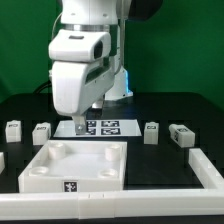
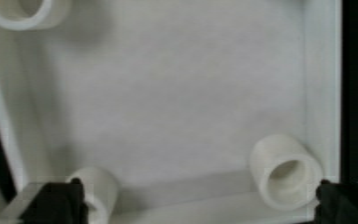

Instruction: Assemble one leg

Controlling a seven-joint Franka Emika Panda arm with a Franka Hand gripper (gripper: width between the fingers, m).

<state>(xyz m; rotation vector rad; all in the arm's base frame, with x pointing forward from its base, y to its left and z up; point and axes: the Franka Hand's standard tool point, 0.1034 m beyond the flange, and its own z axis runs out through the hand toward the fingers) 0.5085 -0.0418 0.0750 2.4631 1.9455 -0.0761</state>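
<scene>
- Fingers (image 2: 197, 203) are spread wide with nothing between them; in the wrist view the two dark fingertips (image 2: 51, 200) sit far apart over the white panel (image 2: 176, 100).
- In the exterior view the arm hangs over the panel's far edge, at 12 o'clock from the panel's centre, just in front of the marker board (image 1: 108, 127).
- Four legs (image 1: 41, 131) stand untouched in a row on the black worktop (image 1: 30, 105). Two are at 9 o'clock from the marker board and two at 3 o'clock, all well apart from the fingers.
- Each leg is a small white block, and dark tag marks show on some of them.
- The panel lies flat at 6 o'clock from the marker board, with its raised rim up.
- Round sockets (image 2: 286, 170) sit in the panel's corners, and three of them show in the wrist view.
- A white rail (image 1: 205, 170) lies at 4 o'clock from the panel.
</scene>
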